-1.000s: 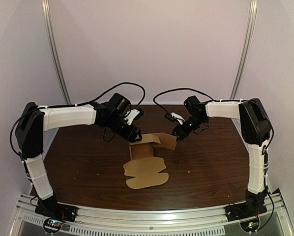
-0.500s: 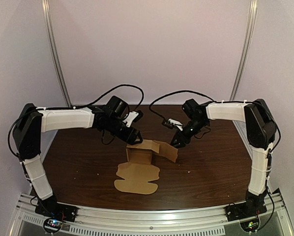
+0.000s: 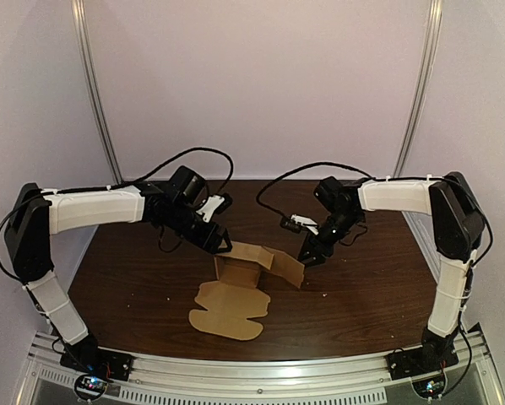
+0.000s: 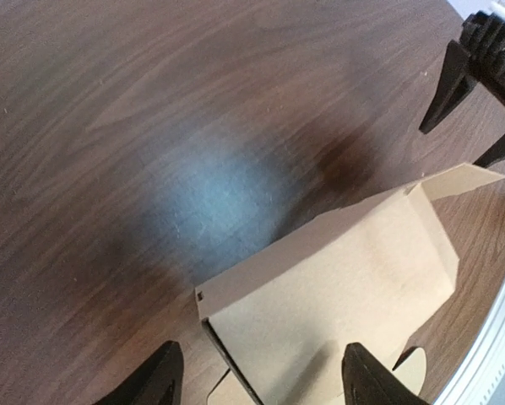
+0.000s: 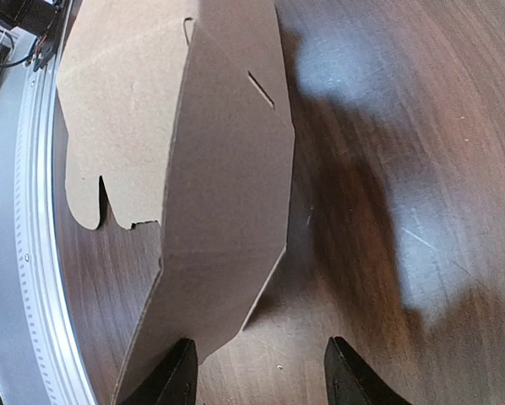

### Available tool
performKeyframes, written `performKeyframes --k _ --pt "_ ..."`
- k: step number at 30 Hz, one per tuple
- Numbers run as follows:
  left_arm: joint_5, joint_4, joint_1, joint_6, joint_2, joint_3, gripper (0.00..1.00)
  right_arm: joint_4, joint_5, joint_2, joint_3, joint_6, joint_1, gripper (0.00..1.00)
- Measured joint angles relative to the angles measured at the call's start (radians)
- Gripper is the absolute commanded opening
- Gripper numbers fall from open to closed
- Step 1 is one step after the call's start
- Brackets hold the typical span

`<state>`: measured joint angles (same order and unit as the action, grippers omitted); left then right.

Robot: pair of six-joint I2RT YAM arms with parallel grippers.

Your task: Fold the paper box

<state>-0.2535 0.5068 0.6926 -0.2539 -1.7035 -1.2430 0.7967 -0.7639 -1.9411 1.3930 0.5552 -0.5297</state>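
Observation:
The brown paper box (image 3: 242,272) sits mid-table, partly set up, with walls raised and a flat scalloped lid flap (image 3: 227,309) lying toward the near edge. My left gripper (image 3: 222,245) is open at the box's far left corner. In the left wrist view, the box wall (image 4: 337,278) lies between and ahead of the spread fingers (image 4: 161,381). My right gripper (image 3: 310,254) is open just right of the raised side flap (image 3: 288,265). In the right wrist view, that flap (image 5: 223,202) reaches the left finger (image 5: 181,373). Nothing is gripped.
The dark wooden table (image 3: 134,287) carries only the box. A metal rail (image 3: 261,384) runs along the near edge. Curved frame posts (image 3: 96,93) rise at the back on both sides. The right gripper's fingers (image 4: 451,80) show in the left wrist view.
The box has slid toward the near edge and a little left. Both grippers came nearer with it, staying at its far corner and right flap.

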Motion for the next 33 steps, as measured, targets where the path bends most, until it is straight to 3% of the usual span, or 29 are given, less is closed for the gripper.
performKeyframes --k 16,33 --pt "-0.074 -0.07 0.0 -0.109 0.016 0.105 0.61 0.01 0.022 0.013 -0.046 0.015 -0.168 0.57" --pt "-0.158 -0.177 -0.005 -0.193 0.017 0.15 0.58 -0.103 0.071 0.012 -0.003 -0.112 -0.236 0.41"
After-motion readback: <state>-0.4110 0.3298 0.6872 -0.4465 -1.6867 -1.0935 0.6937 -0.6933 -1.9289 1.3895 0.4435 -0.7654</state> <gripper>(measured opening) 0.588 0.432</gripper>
